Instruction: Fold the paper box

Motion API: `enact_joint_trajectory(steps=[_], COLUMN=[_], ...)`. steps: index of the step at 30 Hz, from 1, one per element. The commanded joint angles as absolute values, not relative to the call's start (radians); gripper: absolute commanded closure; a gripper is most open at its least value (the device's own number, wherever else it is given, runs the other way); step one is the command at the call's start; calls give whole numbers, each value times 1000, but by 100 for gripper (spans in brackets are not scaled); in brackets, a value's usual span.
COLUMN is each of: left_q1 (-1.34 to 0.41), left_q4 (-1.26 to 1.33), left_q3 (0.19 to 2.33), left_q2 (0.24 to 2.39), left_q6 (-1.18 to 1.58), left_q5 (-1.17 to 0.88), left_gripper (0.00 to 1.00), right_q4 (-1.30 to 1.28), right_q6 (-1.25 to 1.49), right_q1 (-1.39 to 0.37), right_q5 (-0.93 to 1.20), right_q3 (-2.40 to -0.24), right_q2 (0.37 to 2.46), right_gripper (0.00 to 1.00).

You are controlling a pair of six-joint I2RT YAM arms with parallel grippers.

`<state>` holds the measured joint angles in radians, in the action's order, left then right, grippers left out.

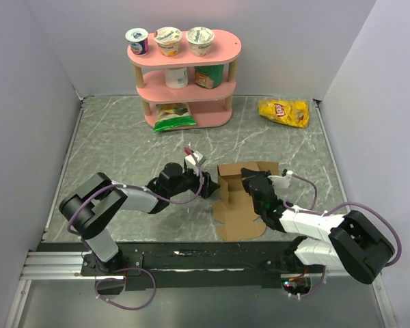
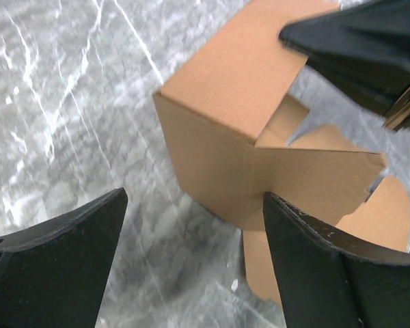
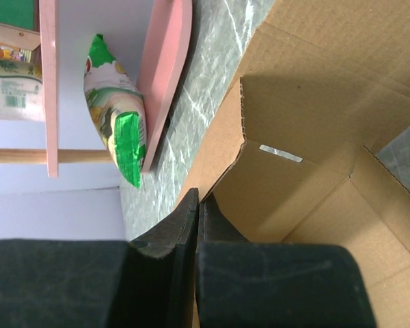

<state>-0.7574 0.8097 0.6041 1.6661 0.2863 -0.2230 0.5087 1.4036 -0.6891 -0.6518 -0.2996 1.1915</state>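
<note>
The paper box (image 1: 240, 198) is brown cardboard, partly folded, with raised walls at the far end and flat flaps lying toward the near edge. My right gripper (image 1: 250, 180) is shut on the upper edge of one raised wall; in the right wrist view the closed fingertips (image 3: 198, 198) pinch that wall of the box (image 3: 307, 157). My left gripper (image 1: 209, 186) is open just left of the box. In the left wrist view (image 2: 195, 198) its right finger (image 2: 321, 266) lies against the box's lower corner (image 2: 225, 143), and its left finger is over bare table.
A pink three-tier shelf (image 1: 184, 51) stands at the back with yogurt cups, cartons and a green bag (image 1: 173, 117). The shelf (image 3: 167, 68) and green bag (image 3: 113, 116) also show in the right wrist view. A yellow chip bag (image 1: 283, 113) lies back right. Walls enclose the marble table (image 1: 116, 143).
</note>
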Motion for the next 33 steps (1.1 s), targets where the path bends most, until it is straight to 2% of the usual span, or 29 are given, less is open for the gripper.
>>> enact_joint_trajectory(steps=[1, 9, 20, 33], left_q1=[-773, -836, -890, -896], left_q4=[890, 868, 943, 965], left_q3=[572, 561, 520, 523], left_q2=[1661, 1689, 1692, 1608], left_q6=[247, 209, 227, 203], left_q5=[-235, -132, 26, -20], left_gripper=[14, 17, 16, 16], right_q4=[433, 485, 384, 342], right_q6=[1338, 1290, 1302, 1311], right_q1=[-696, -721, -758, -767], right_q5=[-653, -661, -712, -729], right_q3=[-261, -204, -179, -170], right_q2=[1155, 1112, 1055, 1034], right_gripper=[100, 100, 100, 100])
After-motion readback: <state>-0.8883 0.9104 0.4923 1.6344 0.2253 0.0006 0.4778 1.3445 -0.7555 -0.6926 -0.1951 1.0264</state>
